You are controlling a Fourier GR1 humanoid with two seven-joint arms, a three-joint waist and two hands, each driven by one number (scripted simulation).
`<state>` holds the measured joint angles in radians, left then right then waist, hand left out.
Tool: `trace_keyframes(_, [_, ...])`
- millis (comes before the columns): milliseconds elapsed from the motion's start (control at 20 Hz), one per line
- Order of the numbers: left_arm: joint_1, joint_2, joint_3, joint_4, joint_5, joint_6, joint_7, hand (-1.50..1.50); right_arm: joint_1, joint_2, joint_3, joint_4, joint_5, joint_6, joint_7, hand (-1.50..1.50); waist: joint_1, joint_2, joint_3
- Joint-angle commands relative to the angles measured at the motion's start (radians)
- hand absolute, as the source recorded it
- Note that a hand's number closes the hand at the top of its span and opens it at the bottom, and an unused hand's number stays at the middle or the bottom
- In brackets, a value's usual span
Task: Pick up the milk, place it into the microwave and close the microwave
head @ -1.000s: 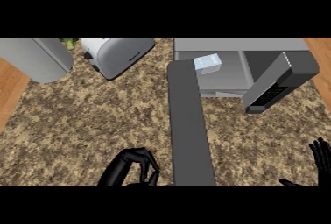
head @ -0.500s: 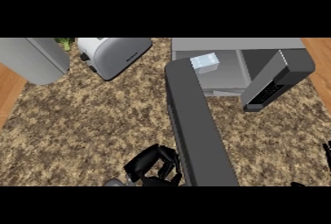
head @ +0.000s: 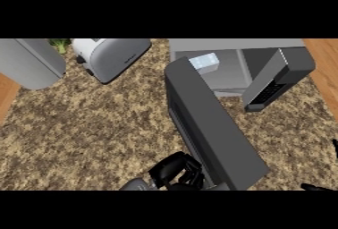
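- The milk, a small pale-blue-and-white carton [head: 203, 62], is already sitting inside the grey box-shaped microwave [head: 228, 67] at the back of the counter, near the cavity's left side, standing free with nothing touching it.
- So from where I stand the placing part looks done and what's left is the door.
- The long dark-grey microwave door [head: 211, 129] is swung out toward me, its long edge running from beside the carton down to the lower middle of the view, angled a bit to the right.
- My left hand [head: 177, 172] is right at the near end of that door, on its left side, so the carton lies up and slightly right of it, well apart, with the whole door between.
- That hand's fingers are curled in and pressed against the door's face. They aren't wrapped round anything, more of a knuckle push.
- My right hand [head: 317, 188] barely shows at the lower right edge; can't tell how its fingers are set.
- Left hand is the nearer one by far, so I reckon the door swing is its job.
- A grey rounded toaster [head: 112, 56] sits off to the left on the speckled brown granite counter [head: 86, 129], out of the way.
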<state>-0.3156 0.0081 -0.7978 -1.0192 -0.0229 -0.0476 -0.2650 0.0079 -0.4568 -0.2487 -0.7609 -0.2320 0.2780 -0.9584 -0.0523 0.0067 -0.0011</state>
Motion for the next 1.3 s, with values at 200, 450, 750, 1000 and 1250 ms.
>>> trace_keyframes(200, [-0.112, -0.007, -0.189, 0.008, 0.218, 0.179, -0.048, 1.5, -0.02, 0.01, 0.054, -0.103, -0.023, 0.111, -0.04, -1.5, -0.041, 0.008, -0.002])
trace_keyframes(450, [-0.168, -0.007, -0.215, -0.002, 0.307, 0.294, -0.022, -1.5, 0.001, 0.012, 0.092, -0.178, -0.042, 0.129, -0.012, -1.5, -0.09, 0.013, -0.004])
trace_keyframes(750, [-0.275, -0.007, -0.242, -0.002, 0.38, 0.39, 0.001, 1.5, -0.046, -0.017, 0.104, -0.236, -0.073, 0.119, 0.065, -1.5, -0.135, 0.02, -0.004])
trace_keyframes(1000, [-0.385, -0.008, -0.201, 0.023, 0.414, 0.443, -0.054, 1.5, -0.073, -0.029, 0.132, -0.284, -0.091, 0.135, 0.11, -1.5, -0.17, 0.03, -0.005])
trace_keyframes(1250, [-0.476, -0.008, -0.17, 0.053, 0.475, 0.484, -0.041, 1.5, -0.075, -0.035, 0.167, -0.327, -0.083, 0.129, 0.134, -1.5, -0.225, 0.042, -0.003])
